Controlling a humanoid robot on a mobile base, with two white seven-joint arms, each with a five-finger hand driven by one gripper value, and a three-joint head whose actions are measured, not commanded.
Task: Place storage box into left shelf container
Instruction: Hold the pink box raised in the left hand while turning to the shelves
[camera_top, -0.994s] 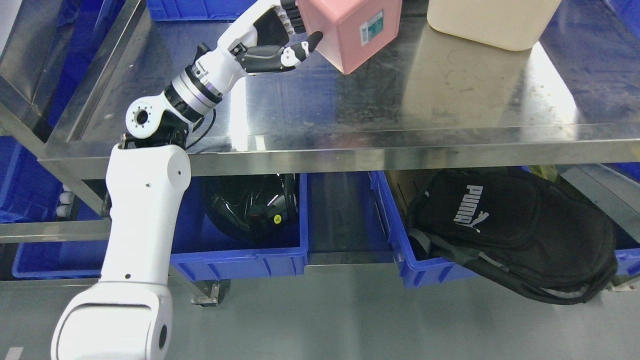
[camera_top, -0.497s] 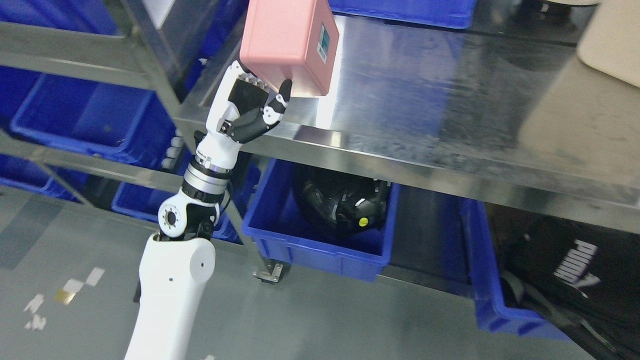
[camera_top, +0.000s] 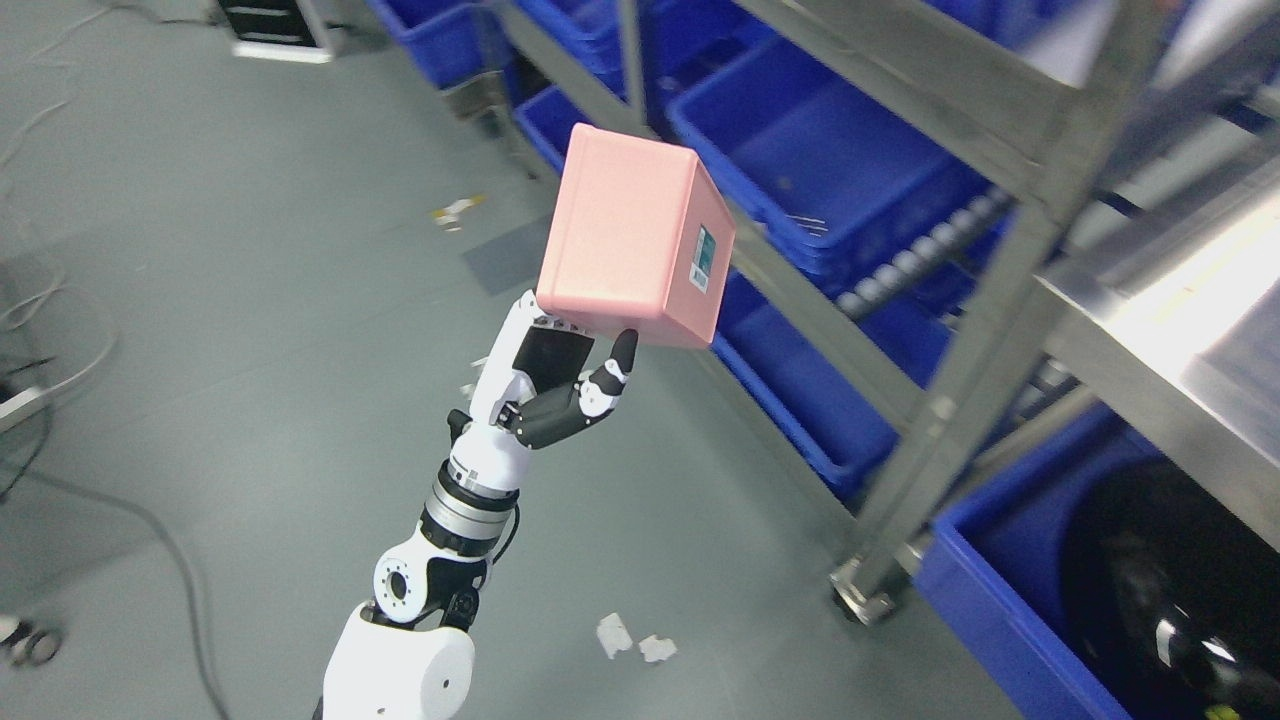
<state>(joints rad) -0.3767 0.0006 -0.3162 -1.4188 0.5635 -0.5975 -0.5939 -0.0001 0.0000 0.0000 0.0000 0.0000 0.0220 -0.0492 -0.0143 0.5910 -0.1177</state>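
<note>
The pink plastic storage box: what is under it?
Under the pink plastic storage box is the robot's left hand, gripping its lower edge; behind it lies grey floor. The box's underside is hidden.

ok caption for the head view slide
Left robot hand holds the pink storage box aloft beside the shelf's blue bins.

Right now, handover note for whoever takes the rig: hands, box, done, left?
Left hand: shut on the pink storage box, holding it from below, tilted, in the air over the floor.
Right hand: not in view.
Blue shelf bins sit to the right of the box; box is not in any of them.
Done: box picked up.
Left: carry it to the left shelf container, release.
</note>
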